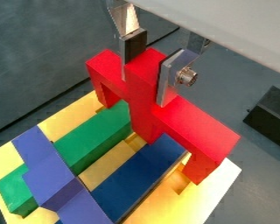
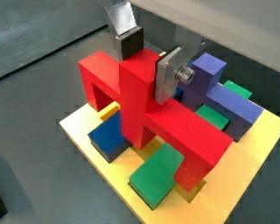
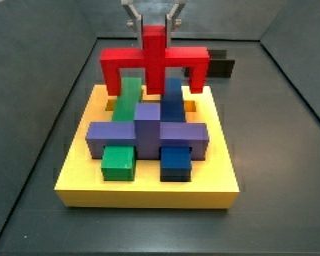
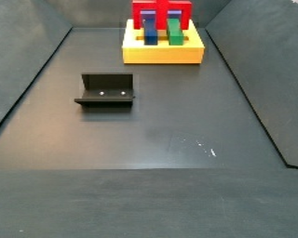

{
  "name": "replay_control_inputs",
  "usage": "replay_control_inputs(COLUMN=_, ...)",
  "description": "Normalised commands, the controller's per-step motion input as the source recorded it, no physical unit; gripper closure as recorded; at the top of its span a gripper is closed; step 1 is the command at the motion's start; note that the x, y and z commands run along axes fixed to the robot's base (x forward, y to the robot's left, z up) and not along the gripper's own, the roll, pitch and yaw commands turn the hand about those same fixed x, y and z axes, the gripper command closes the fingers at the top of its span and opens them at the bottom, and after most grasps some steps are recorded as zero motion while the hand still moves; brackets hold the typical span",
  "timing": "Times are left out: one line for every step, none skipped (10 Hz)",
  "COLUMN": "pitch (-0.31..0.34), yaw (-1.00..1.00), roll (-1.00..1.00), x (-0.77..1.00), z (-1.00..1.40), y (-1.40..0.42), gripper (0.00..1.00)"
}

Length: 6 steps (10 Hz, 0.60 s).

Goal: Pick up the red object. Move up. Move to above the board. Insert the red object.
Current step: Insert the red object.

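My gripper [image 1: 154, 66] is shut on the central stem of the red object [image 1: 184, 122], with a silver finger [image 1: 174, 77] on each side of it. The same grip shows in another wrist view [image 2: 149, 61]. The red object [image 3: 152, 58] hangs upright over the far end of the yellow board [image 3: 149, 190], its two legs straddling the green bar [image 3: 128, 100] and blue bar [image 3: 172, 100]. I cannot tell whether the legs touch the board. A purple block [image 3: 143, 135] crosses the board's near half. In a side view the red object [image 4: 160, 19] stands over the board [image 4: 164, 54].
The dark fixture [image 4: 105, 91] stands on the grey floor away from the board, and shows behind the red object in a side view [image 3: 223, 68]. Grey walls [image 4: 27, 84] enclose the floor on the sides.
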Motion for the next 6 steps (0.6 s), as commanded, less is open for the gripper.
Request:
replay_control_inputs(pitch=-0.009, yaw=0.00, roll=-0.02, x=-0.01, z=-0.01, y=0.00, gripper=1.00)
replay_control_inputs(pitch=-0.003, yaw=0.00, roll=-0.01, x=-0.04, z=0.00, y=0.00, gripper=1.00)
replay_control_inputs(pitch=0.000, yaw=0.00, roll=-0.04, x=-0.09, z=0.00, y=0.00, gripper=1.00)
replay_control_inputs(pitch=-0.010, yaw=0.00, roll=-0.03, x=-0.09, z=0.00, y=0.00, gripper=1.00)
replay_control_inputs(pitch=-0.034, yaw=0.00, roll=-0.02, x=-0.12, z=-0.03, y=0.00, gripper=1.00)
replay_control_inputs(pitch=-0.037, yaw=0.00, roll=-0.03, x=-0.10, z=-0.03, y=0.00, gripper=1.00)
